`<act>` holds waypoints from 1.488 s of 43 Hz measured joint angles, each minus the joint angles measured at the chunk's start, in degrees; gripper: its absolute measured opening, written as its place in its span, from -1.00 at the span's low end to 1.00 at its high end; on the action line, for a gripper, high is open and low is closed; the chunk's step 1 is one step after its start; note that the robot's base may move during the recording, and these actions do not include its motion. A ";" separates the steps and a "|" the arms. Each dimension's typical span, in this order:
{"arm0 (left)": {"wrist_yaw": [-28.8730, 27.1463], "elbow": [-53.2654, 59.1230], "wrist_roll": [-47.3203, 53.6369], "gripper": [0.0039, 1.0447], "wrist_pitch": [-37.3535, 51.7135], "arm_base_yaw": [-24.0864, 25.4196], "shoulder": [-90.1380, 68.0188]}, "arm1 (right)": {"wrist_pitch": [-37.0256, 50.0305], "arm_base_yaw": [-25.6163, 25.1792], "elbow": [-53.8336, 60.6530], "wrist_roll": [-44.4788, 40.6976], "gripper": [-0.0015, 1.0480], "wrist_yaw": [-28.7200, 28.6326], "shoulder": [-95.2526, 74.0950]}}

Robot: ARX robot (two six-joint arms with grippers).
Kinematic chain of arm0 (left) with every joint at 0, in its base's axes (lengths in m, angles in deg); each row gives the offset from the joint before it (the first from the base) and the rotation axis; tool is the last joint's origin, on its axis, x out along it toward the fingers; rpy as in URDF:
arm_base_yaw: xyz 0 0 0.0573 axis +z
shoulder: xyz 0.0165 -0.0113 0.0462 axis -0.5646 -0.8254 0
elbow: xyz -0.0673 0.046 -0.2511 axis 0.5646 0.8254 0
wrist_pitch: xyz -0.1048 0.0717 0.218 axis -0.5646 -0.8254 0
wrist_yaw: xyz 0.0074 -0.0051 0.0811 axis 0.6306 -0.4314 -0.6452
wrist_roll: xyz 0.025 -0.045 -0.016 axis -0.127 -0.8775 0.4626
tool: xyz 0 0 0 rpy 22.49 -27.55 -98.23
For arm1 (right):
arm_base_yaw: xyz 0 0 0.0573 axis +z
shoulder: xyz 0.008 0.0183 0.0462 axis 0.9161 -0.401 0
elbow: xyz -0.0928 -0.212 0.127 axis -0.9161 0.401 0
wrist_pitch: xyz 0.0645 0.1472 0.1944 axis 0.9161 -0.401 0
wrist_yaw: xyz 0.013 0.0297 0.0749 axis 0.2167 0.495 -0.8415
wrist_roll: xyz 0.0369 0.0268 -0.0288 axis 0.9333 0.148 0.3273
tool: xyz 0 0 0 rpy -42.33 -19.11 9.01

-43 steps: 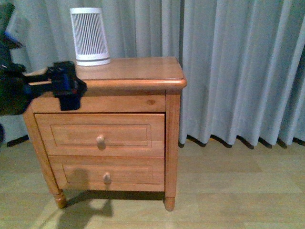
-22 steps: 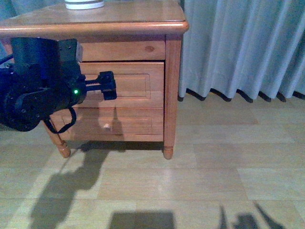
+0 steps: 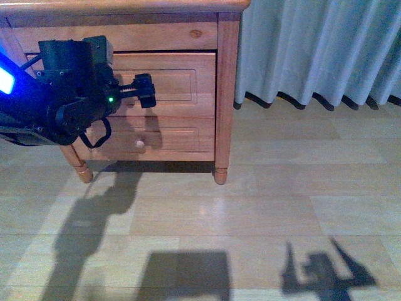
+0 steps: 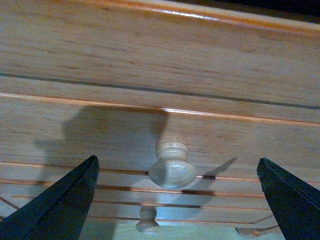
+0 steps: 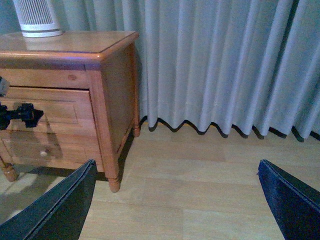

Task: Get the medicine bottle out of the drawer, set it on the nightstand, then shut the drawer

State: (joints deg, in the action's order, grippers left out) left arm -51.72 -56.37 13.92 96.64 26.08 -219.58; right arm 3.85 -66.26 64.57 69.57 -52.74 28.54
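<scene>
Beneath the nightstand [image 3: 188, 34], pale plank floor [image 3: 269, 207]

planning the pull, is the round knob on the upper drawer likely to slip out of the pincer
Possibly: the knob looks smooth, glossy and rounded, so a plain squeeze may slide off. Its flared head over a narrower neck should help a grip hold. It looks like rigid wood, unlikely to flex.

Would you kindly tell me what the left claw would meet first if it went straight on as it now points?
Most likely the round knob of the upper drawer, centred ahead of the open left claw in its wrist view; the gap is unclear.
</scene>
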 joint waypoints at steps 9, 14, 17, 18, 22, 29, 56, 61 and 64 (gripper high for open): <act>0.00 -1.55 0.28 0.88 0.02 -0.13 -1.42 | 0.00 0.00 0.00 0.00 0.87 0.00 0.00; -0.24 -2.23 0.46 0.88 0.02 -0.17 -1.90 | 0.00 0.00 0.00 0.00 0.87 0.00 0.00; -0.57 -2.69 0.74 0.83 0.02 -0.17 -2.14 | 0.00 0.00 0.00 0.00 0.87 0.00 0.00; -1.03 -2.75 0.72 0.77 0.02 -0.17 -2.19 | 0.00 0.00 0.00 0.00 0.87 0.00 0.00; -1.09 -2.86 0.98 0.54 0.07 -0.17 -2.47 | 0.00 0.00 0.00 0.00 0.87 0.00 0.00; -1.07 -2.93 1.25 0.06 0.42 -0.17 -2.58 | 0.00 0.00 0.00 0.00 0.87 0.00 0.00; -1.92 17.33 -1.03 -0.51 12.90 -0.72 5.40 | 0.00 0.00 0.00 0.00 0.87 0.00 0.00; -1.95 32.74 -3.37 -0.51 21.57 -1.16 11.23 | 0.00 0.00 0.00 0.00 0.87 0.00 0.00; -1.68 42.05 -4.24 -0.51 27.21 -1.38 14.25 | 0.00 0.00 0.00 0.00 0.87 0.00 0.00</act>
State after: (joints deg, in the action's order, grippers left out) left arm -53.41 -14.31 9.68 123.86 24.70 -205.33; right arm 3.85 -66.26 64.57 69.57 -52.74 28.54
